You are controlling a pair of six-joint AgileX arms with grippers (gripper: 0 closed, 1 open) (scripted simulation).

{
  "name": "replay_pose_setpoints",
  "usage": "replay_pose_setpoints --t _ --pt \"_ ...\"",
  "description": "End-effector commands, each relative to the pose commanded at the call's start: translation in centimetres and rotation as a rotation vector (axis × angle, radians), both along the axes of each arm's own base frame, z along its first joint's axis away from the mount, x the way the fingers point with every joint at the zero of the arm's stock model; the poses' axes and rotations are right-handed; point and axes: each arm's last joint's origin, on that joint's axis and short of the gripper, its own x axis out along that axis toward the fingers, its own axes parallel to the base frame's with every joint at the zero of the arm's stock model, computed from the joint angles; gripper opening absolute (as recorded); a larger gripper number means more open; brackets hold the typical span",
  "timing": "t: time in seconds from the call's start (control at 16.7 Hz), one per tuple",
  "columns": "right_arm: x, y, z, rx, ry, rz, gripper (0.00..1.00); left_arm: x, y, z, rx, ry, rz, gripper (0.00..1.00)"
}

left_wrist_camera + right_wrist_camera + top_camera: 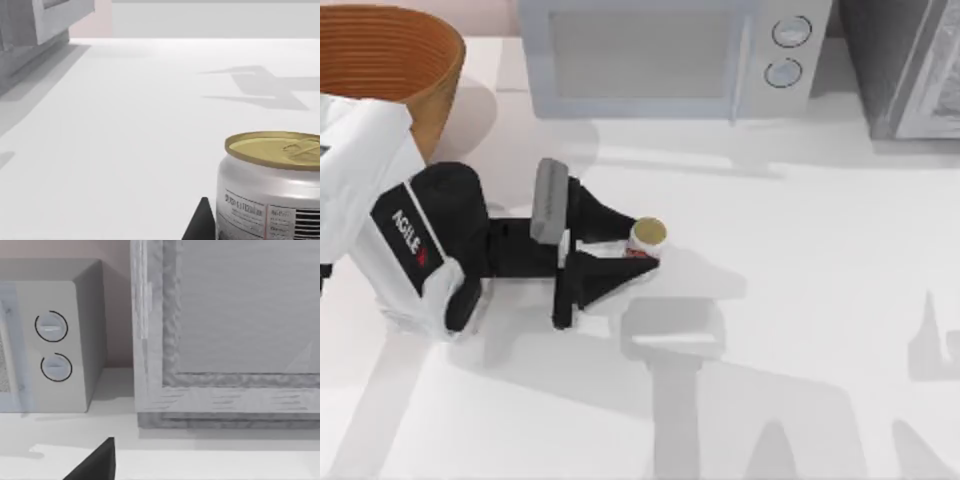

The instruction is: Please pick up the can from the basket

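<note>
The can [647, 238] is not in the basket [390, 60]: it stands upright well out on the white surface [800, 300], toward the middle, while the basket sits back in the far left corner, well apart from it. The left arm reaches out low across the surface from the left side, and its tool [638, 246] has one dark finger on either side of the can, one just behind it and one just in front. From above, the fingers [610, 222] seem to close in on the can's sides, so I'd say the tool is pinching the can, though I can't make out the contact itself. In the left wrist view the can [272, 187] sits very close, gold top level and printed side facing the camera, with a dark fingertip [201, 225] poking up right beside it. Whether the can's base touches the surface or is carried just above it, I can't tell; the shadow lies tight against it. By my reckoning, the main part of the job, getting the can out of the basket, looks done, since the basket shows only its ribbed inner wall and the can is far from it. What is left, if anything, is a firm hold or a lift. The right tool [95, 464] shows as a dark tip near the microwave [55, 340], apparently parked; I cannot tell how its fingers stand.
</note>
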Motion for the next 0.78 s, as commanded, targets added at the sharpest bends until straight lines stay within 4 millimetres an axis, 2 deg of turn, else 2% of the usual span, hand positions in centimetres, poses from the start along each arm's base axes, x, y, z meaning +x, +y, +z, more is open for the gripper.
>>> replay_pose_setpoints --t 0.42,0.78 --pt "0.00 0.00 0.00 0.000 0.000 0.000 1.00 0.00 0.00 0.00 0.000 0.000 0.000 0.98" --pt "0.00 0.00 0.00 0.000 0.000 0.000 1.00 0.00 0.00 0.00 0.000 0.000 0.000 1.00"
